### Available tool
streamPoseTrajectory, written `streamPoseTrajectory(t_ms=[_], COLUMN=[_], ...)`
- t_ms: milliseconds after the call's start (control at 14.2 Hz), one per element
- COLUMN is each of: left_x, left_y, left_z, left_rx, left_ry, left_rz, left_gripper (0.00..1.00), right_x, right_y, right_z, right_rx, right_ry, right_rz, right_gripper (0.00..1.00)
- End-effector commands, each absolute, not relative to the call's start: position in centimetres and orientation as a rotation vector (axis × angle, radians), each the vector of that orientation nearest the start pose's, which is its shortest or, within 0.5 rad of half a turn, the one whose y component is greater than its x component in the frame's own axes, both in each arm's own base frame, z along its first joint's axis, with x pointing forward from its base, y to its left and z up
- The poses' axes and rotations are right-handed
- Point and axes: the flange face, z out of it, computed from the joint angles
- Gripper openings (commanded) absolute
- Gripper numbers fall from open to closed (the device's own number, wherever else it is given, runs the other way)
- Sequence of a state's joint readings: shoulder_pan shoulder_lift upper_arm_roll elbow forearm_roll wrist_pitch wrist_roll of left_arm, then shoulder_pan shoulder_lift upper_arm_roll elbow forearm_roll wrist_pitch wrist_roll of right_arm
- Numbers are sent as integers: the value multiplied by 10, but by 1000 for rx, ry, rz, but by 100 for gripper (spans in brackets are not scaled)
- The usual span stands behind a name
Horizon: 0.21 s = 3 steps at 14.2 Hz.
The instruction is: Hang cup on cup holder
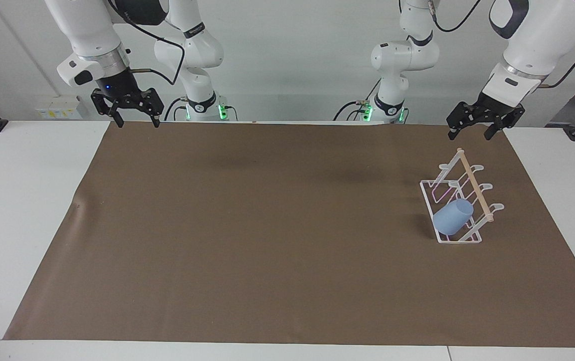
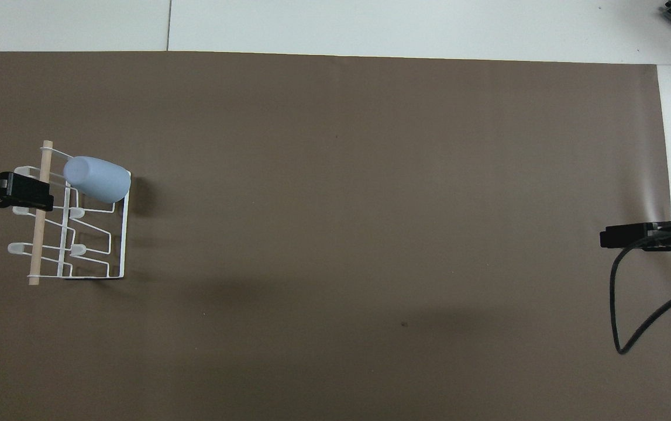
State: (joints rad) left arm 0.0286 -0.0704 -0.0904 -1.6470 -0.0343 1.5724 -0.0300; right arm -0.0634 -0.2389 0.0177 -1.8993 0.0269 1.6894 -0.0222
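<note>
Below my left gripper (image 1: 475,134), which hangs in the air over the brown mat (image 1: 267,225) at my left arm's end of the table, stands the cup holder (image 1: 460,200). Its fingers are spread apart and hold nothing. The cup (image 1: 452,216) sits mouth-down and tilted on a prong at the holder's end farther from me, clear of that gripper. A wooden rod (image 1: 474,184) runs along the holder's top. My right gripper (image 1: 136,121) waits over the mat's side at my right arm's end, fingers parted and empty, well apart from the cup and holder.
</note>
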Motion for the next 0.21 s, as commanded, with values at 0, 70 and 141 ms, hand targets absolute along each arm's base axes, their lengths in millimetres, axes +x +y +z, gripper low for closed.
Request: streamPoseTrajectory(t_ms=[0,70,141], left_x=[522,522,520], left_y=[-42,-42,-41], left_z=[639,639,640], left_rx=[-3181,-3181,-3181], left_ry=[79,79,79], left_rz=[-2,-2,-4], left_gripper=[100,100,100], right_x=[482,482,482], right_y=[-20,-20,-20], right_z=[607,607,607], right_rx=[-3106,-3106,-3106], right_ry=[33,33,33], right_rz=[-55,-55,-55], right_gripper=[100,100,100])
